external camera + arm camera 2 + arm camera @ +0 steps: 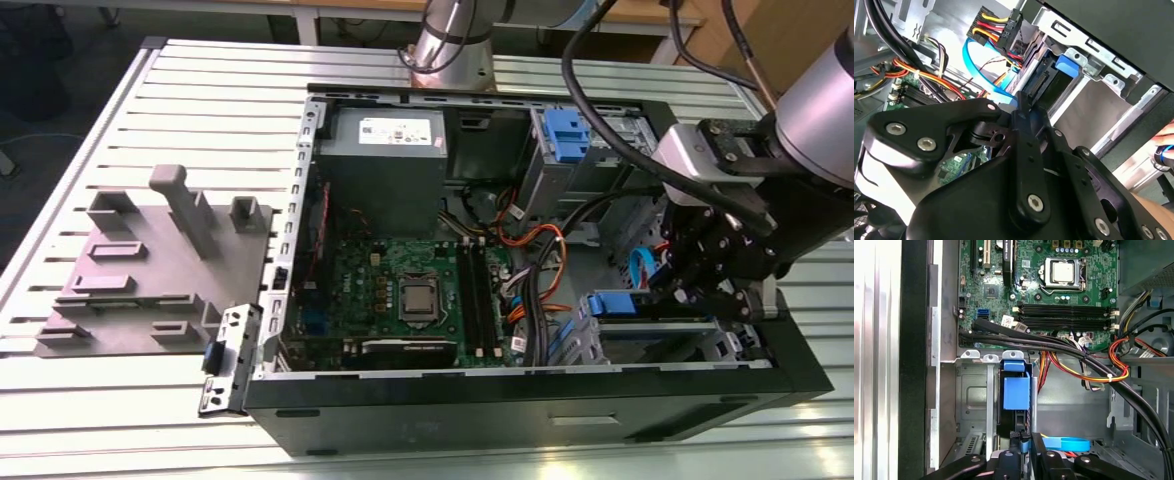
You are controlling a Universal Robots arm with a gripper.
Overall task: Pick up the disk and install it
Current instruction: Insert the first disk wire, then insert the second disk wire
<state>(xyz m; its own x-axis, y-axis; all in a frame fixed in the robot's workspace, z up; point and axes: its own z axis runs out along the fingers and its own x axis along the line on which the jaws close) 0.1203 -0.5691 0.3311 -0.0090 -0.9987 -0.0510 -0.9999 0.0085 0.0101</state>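
Closest to the lens in the second wrist view was the gripper, made of matte black metal links with round silver screws, and its thin fingers were slightly apart, with nothing between them. Their tips pointed at the end of the disk, a dark flat block with a blue plastic rail. In the first wrist view the disk stood on edge in a narrow slot of the drive cage, a box of bare grey sheet metal with stamped holes, and its smooth blue tab faced the camera. The slightly open fingertips were just beside the disk's near end; whether they touched it I could not tell. A flat light-blue data cable lay near them, and thick black cables ran across the cage's rim.

Beyond the cage was the green motherboard, with long black memory slots and a square shiny processor socket.

In the exterior view the arm came from the exterior view's right and bent down into the open black computer case, with the gripper low over the cage corner. Farther away a grey metal power supply with a white sticker sat in the case. The case lay on a ribbed aluminium table, next to a grey plastic fixture with upright blocks.
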